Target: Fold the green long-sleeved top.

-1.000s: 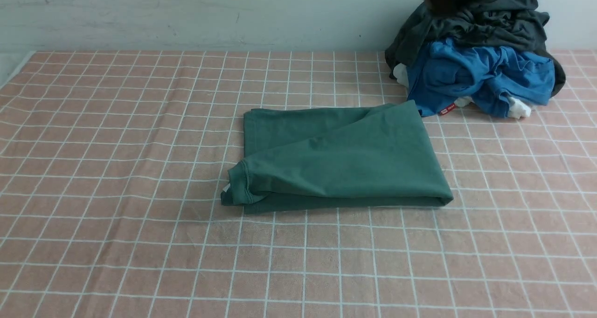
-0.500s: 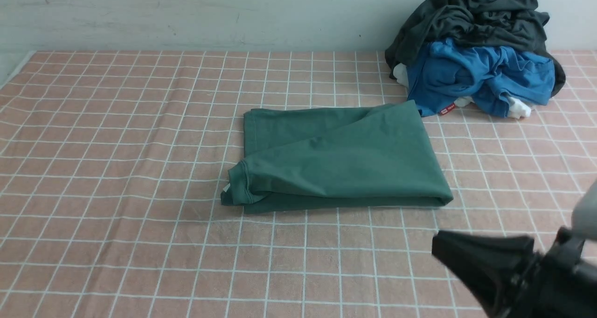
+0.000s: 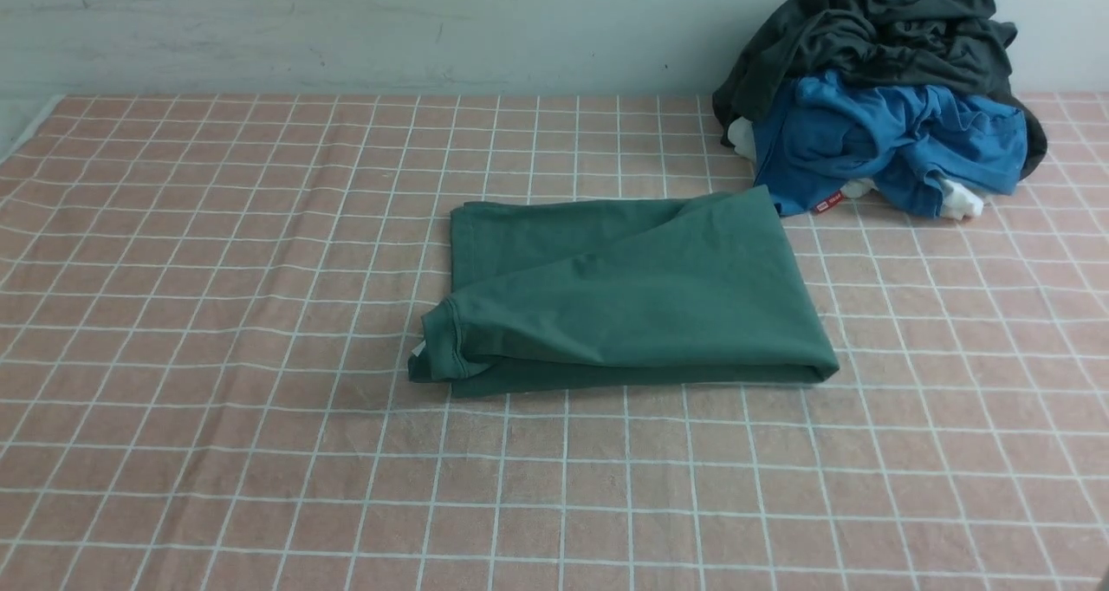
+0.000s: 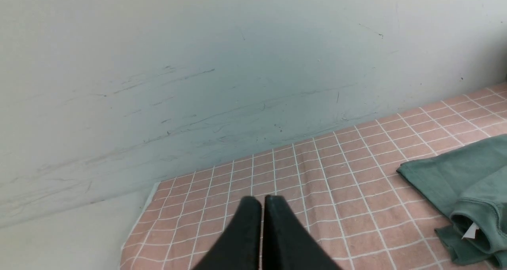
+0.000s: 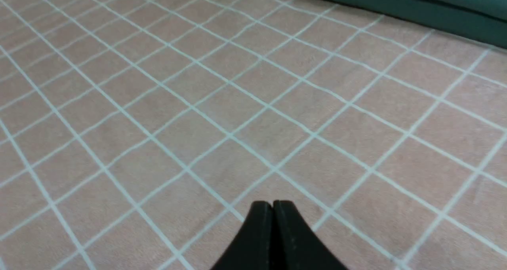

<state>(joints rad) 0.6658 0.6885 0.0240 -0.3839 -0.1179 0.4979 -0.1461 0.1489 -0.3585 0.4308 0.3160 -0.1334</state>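
The green long-sleeved top (image 3: 624, 292) lies folded into a flat rectangle in the middle of the pink checked cloth, its neck opening and a white label at the near left corner. In the left wrist view its neck corner (image 4: 467, 198) shows at the edge. My left gripper (image 4: 262, 200) is shut and empty, off to the top's left, pointing toward the wall. My right gripper (image 5: 272, 204) is shut and empty above bare cloth, with the top's folded edge (image 5: 416, 4) well clear of it. Neither arm shows in the front view.
A heap of clothes sits at the back right: a dark grey-black garment (image 3: 875, 28) on top of a bright blue garment (image 3: 884, 140). The pale wall (image 3: 364, 28) runs along the back. The cloth's left edge (image 4: 142, 210) lies near my left gripper.
My right arm crossed the front view, from over the clothes heap down to the near right corner, then left the view. The green top has not moved.
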